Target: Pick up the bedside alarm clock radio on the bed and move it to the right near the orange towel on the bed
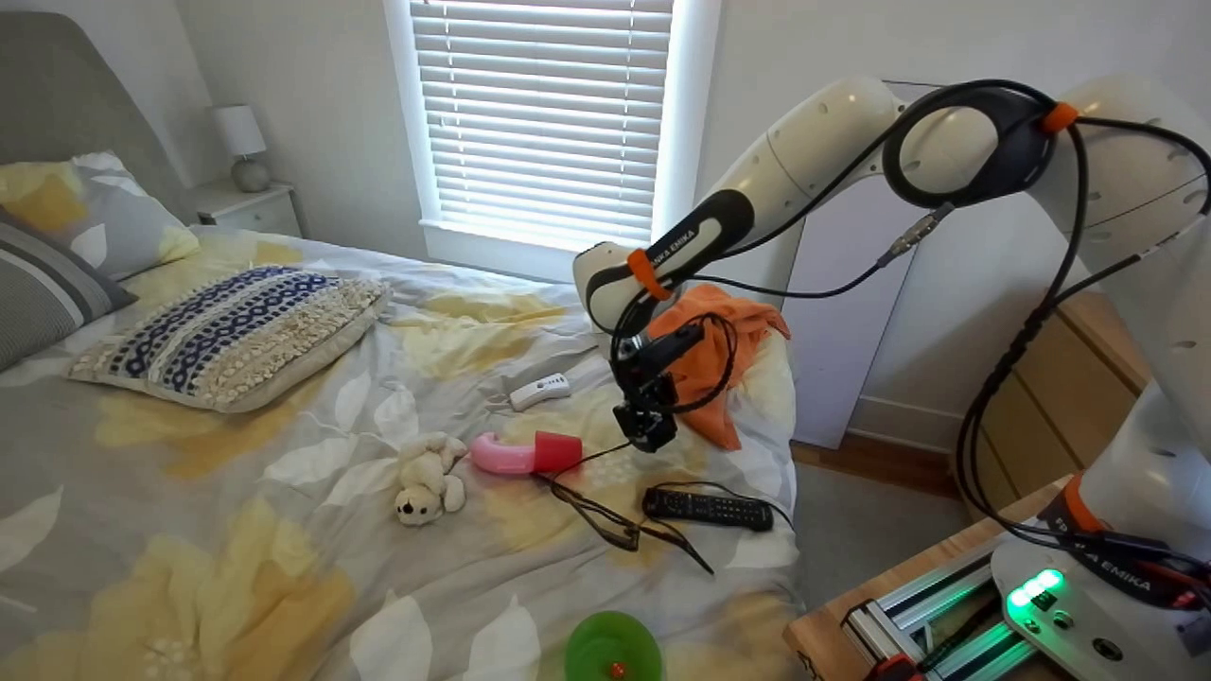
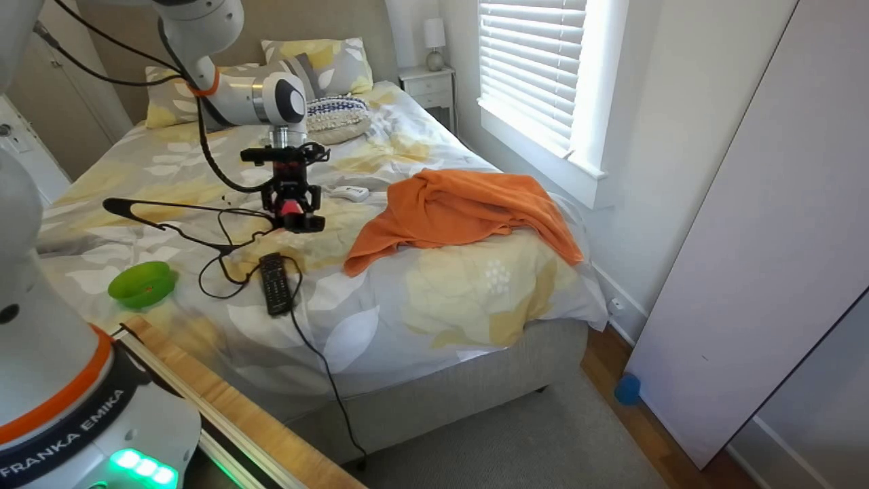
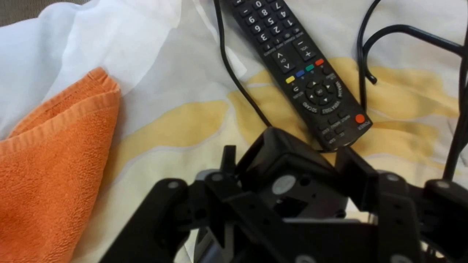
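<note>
The alarm clock radio is a small black box. It shows between the fingers in the wrist view (image 3: 292, 179) and at the gripper's lower end in both exterior views (image 1: 651, 431) (image 2: 305, 223). My gripper (image 3: 290, 162) is shut on it and holds it tilted, apparently above the bed. The gripper also shows in both exterior views (image 1: 645, 402) (image 2: 292, 197). The orange towel (image 2: 461, 207) lies crumpled at the bed's window-side corner. It lies partly behind the gripper in an exterior view (image 1: 724, 350) and at the left of the wrist view (image 3: 55, 175).
A black remote (image 1: 708, 508) and a thin black cord (image 2: 319, 353) lie near the bed's edge. A black hanger (image 2: 170, 227), pink-and-red object (image 1: 525, 454), white plush toy (image 1: 428, 480), white remote (image 1: 540, 391) and green bowl (image 2: 141, 284) are also on the bed.
</note>
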You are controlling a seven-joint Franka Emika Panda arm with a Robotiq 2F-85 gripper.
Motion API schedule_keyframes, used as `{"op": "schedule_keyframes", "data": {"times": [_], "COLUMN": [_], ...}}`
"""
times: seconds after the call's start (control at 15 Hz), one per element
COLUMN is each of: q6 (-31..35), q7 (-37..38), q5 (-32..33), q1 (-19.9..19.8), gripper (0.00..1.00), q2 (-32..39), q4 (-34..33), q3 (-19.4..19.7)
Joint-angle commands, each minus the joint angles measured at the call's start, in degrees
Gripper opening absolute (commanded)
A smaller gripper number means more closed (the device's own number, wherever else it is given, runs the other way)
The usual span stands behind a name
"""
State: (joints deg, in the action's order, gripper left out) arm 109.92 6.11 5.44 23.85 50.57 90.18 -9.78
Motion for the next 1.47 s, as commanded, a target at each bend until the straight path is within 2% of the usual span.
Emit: {"op": "schedule_keyframes", "data": {"times": [0.0, 0.93, 1.0, 1.2, 1.4], "q6": [-0.83, 9.88, 10.18, 11.29, 12.99], "q7": [0.64, -3.73, -3.96, -3.56, -2.8], "q5": [-0.62, 2.19, 2.13, 2.99, 3.73], "q1": [-0.88, -2.14, -2.33, -2.12, -1.72], "gripper": [0.44, 0.44, 0.92, 1.0, 1.0], "q2": [1.64, 6.97, 6.77, 5.51, 3.26], "q4": [-2.18, -3.85, -3.64, -2.77, -1.45], "q3": [0.27, 1.89, 1.82, 2.21, 2.29]}}
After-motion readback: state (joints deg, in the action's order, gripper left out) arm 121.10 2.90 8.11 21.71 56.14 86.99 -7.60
